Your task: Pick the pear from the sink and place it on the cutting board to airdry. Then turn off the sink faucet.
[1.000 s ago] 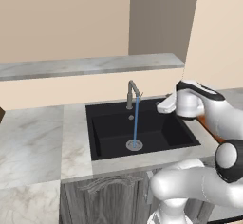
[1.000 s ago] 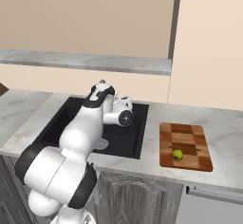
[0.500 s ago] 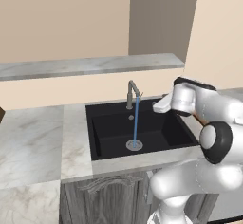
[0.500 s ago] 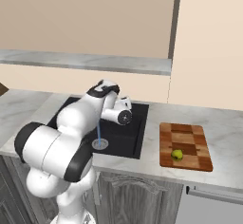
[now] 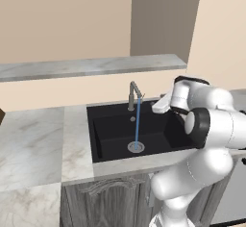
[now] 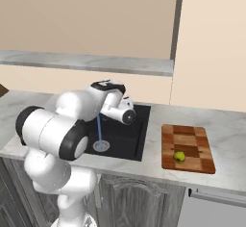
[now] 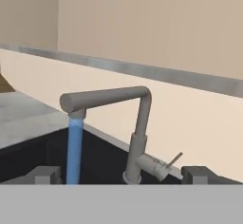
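Since the earlier frame your arm has swung further over the sink (image 5: 101, 139), wrist turned toward the sink faucet (image 7: 137, 137). The pear (image 6: 179, 157) already rests on the cutting board (image 6: 192, 142), right of the basin. The gripper (image 7: 121, 173) is spread wide, holding nothing. Water runs into the empty basin; next, reach the faucet's small lever (image 7: 163, 165) and push it.

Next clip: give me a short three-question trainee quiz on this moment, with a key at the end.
1. True or false: the pear lies on the cutting board.
2. Water from the sink faucet is: A) running B) off.
3. Fill in: the hand faces the faucet with its fingers ____.

Key: 1 true. 2 A, a blue stream falls into the sink. 3 open, holding nothing.
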